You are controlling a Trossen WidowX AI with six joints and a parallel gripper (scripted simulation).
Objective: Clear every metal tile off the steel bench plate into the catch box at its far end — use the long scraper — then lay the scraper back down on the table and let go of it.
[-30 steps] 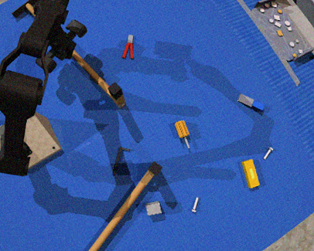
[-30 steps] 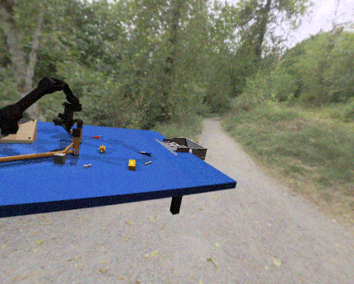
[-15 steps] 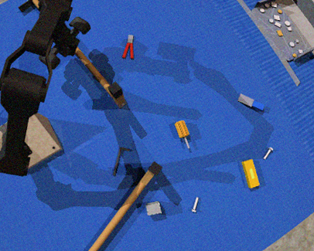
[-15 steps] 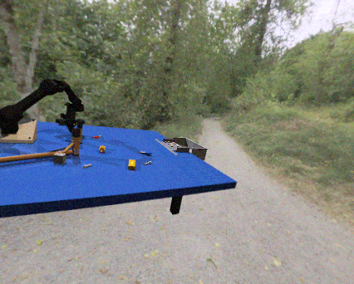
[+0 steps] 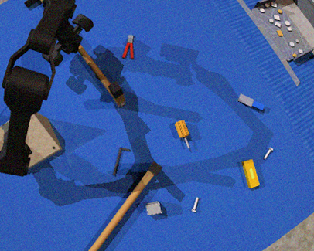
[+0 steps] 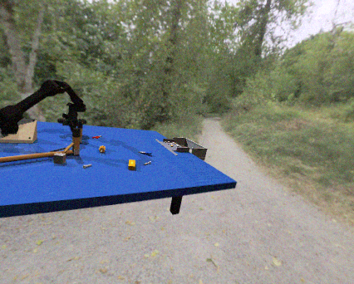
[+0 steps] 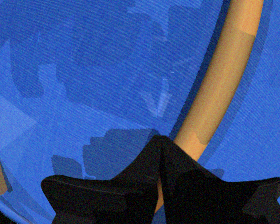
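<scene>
The gripper point(image 5: 72, 43) point(image 6: 76, 129) point(image 7: 161, 141) is shut with nothing visible between its fingertips. It is over the wooden handle of the long tool, apparently the scraper point(image 5: 95, 69) point(image 7: 220, 87); whether they touch cannot be told. The tool's dark crosspiece point(image 5: 33, 2) lies past the arm; a short post with a dark top point(image 5: 115, 89) stands at the other end. Several white, grey and orange tiles point(image 5: 277, 18) lie scattered on the steel plate point(image 5: 283, 41) at the table's far edge. The catch box point(image 5: 307, 7) point(image 6: 199, 152) adjoins it; its inside is partly hidden.
A second wooden pole point(image 5: 119, 211) point(image 6: 29, 158) with a dark end lies at the front. Around lie red pliers point(image 5: 130, 47), an orange-handled screwdriver point(image 5: 182, 129), a hex key point(image 5: 118, 161), a grey block point(image 5: 154, 208), a yellow block point(image 5: 251, 174), screws and a blue-and-grey piece point(image 5: 250, 102).
</scene>
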